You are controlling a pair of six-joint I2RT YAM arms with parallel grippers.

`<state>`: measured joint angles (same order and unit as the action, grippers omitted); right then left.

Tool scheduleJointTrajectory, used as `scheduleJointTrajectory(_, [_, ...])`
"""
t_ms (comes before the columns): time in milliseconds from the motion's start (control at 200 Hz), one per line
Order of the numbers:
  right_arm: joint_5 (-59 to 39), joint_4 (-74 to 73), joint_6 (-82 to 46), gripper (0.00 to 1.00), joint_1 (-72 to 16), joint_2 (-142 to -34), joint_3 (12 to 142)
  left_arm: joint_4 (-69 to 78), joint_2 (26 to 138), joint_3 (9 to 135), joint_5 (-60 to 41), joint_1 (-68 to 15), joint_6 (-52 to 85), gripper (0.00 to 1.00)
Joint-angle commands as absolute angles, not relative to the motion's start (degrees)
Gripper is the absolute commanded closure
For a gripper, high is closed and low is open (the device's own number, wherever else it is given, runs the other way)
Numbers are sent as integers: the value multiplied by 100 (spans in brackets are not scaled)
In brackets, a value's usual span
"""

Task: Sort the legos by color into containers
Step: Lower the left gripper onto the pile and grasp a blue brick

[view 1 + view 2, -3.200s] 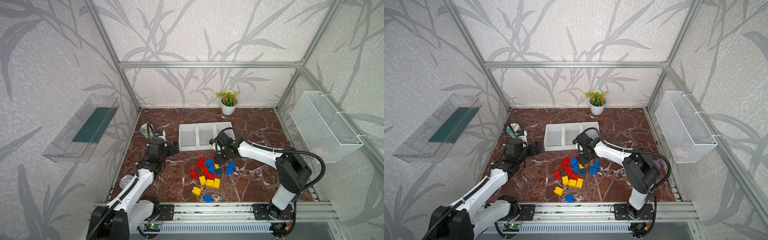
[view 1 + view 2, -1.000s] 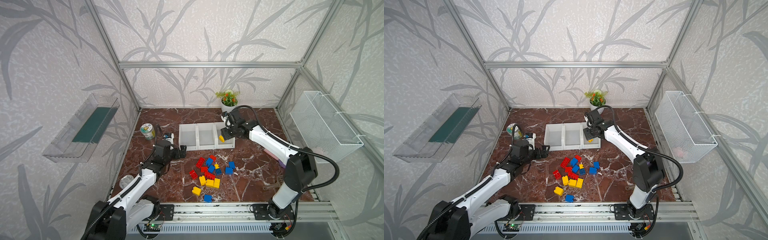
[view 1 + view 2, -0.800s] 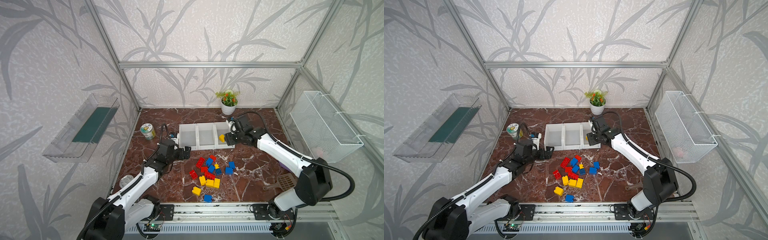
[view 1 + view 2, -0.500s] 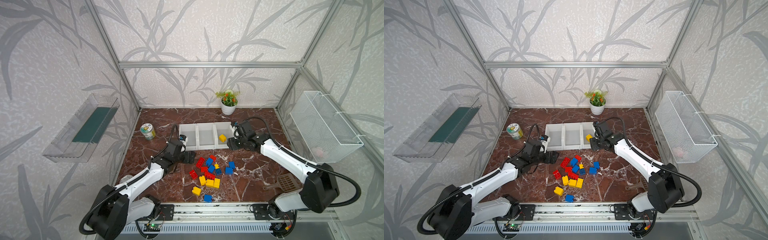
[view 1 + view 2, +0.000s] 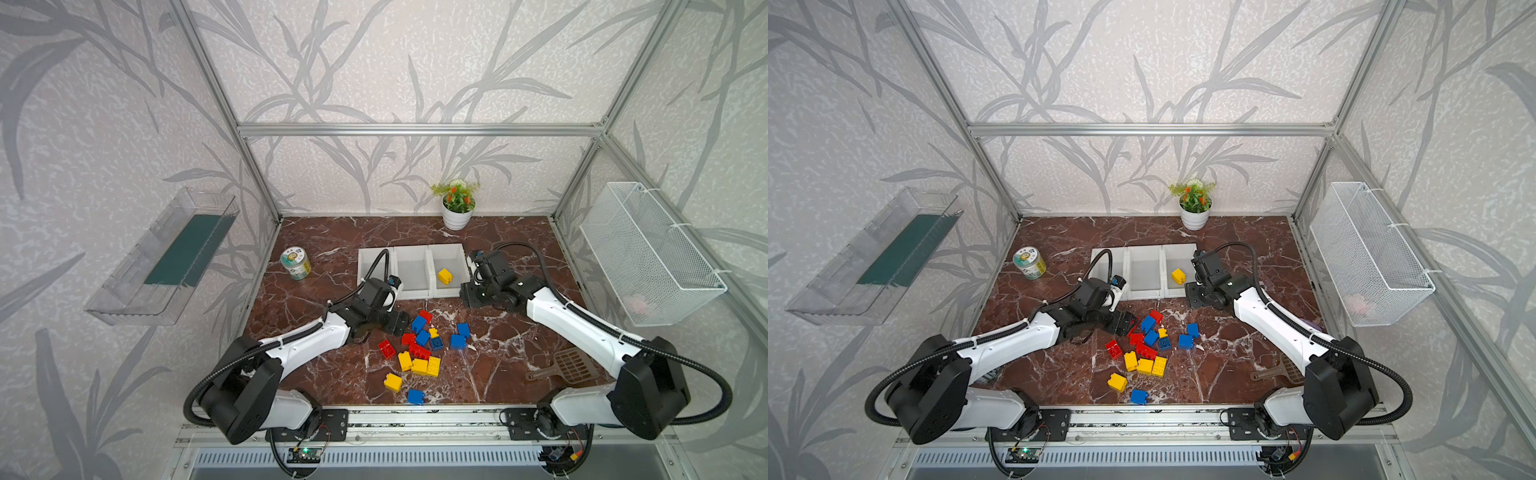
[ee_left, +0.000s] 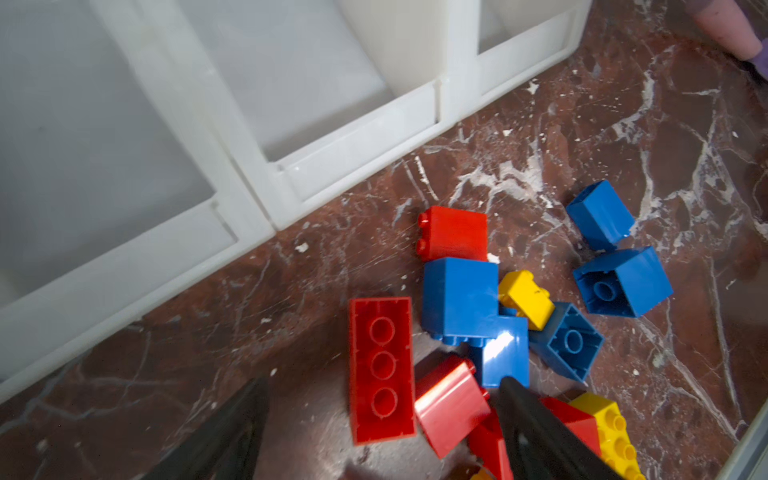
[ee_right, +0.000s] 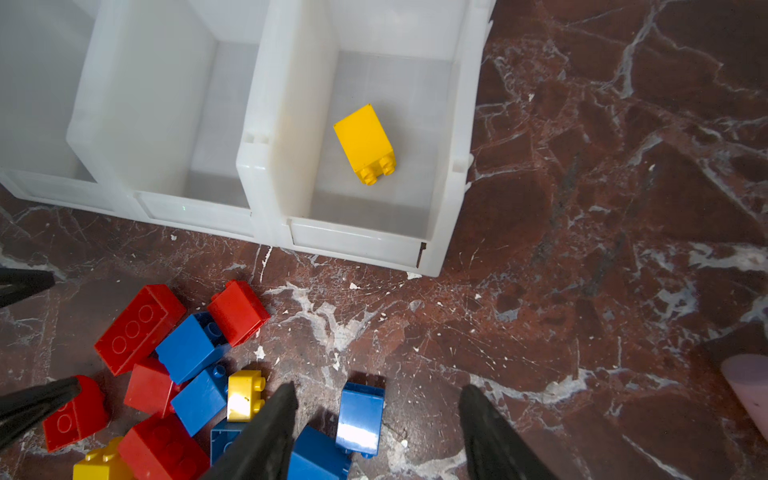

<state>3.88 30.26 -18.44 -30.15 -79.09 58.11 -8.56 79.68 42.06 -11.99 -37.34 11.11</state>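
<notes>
Loose red, blue and yellow legos [image 5: 419, 345] [image 5: 1148, 345] lie in a pile in front of the three joined white containers [image 5: 411, 296] [image 5: 1144, 297]. One yellow lego [image 5: 444, 276] [image 7: 365, 143] lies on its side in the rightmost container. My left gripper [image 5: 399, 324] [image 6: 382, 415] is open and low at the pile's left edge. A long red lego [image 6: 382, 370] and a smaller red one [image 6: 451, 403] lie between its fingers. My right gripper [image 5: 467, 297] [image 7: 378, 395] hangs open and empty before the right container's front corner, above a blue lego [image 7: 359, 415].
A tin can [image 5: 296, 263] stands left of the containers and a potted plant [image 5: 456, 205] behind them. A brown scoop [image 5: 569, 365] lies at the front right. A wire basket [image 5: 648, 253] hangs on the right wall, a clear tray [image 5: 166, 257] on the left wall.
My right gripper let the yellow lego fall into the rightmost container and drew back to its front corner. My left gripper swung right and came down over the red legos, its jaws narrowing a little.
</notes>
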Motion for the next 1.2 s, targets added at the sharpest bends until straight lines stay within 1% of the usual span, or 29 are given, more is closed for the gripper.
scheduleJointTrajectory(0, [456, 3017, -1966, 37, -3032, -7840, 5814, -1015, 8164, 4544, -1254, -3984, 779, 13])
scheduleJointTrajectory(265, [450, 3077, -1995, 37, -3034, -7750, 5747, -1045, 8797, 4988, -1265, -4310, 724, 18])
scheduleJointTrajectory(515, [505, 3124, -2026, 37, -3039, -7552, 5594, -1051, 9260, 5271, -902, -4459, 703, 23])
scheduleJointTrajectory(790, [553, 3134, -2104, 38, -3045, -7383, 5424, -1442, 9787, 5753, -862, -4626, 497, 35])
scheduleJointTrajectory(905, [595, 3184, -2101, 38, -3050, -7360, 5421, -1714, 9978, 5947, -662, -4660, 500, 39])
scheduleJointTrajectory(1045, [674, 3109, -2128, 38, -3049, -7321, 5331, -1714, 10052, 5950, -471, -4698, 526, 43])
scheduleJointTrajectory(1100, [681, 3083, -2129, 38, -3050, -7321, 5296, -1738, 10089, 5975, -429, -4711, 518, 46])
scheduleJointTrajectory(1195, [707, 3099, -2087, 38, -3050, -7321, 5282, -1822, 10192, 6057, -362, -4735, 518, 55])
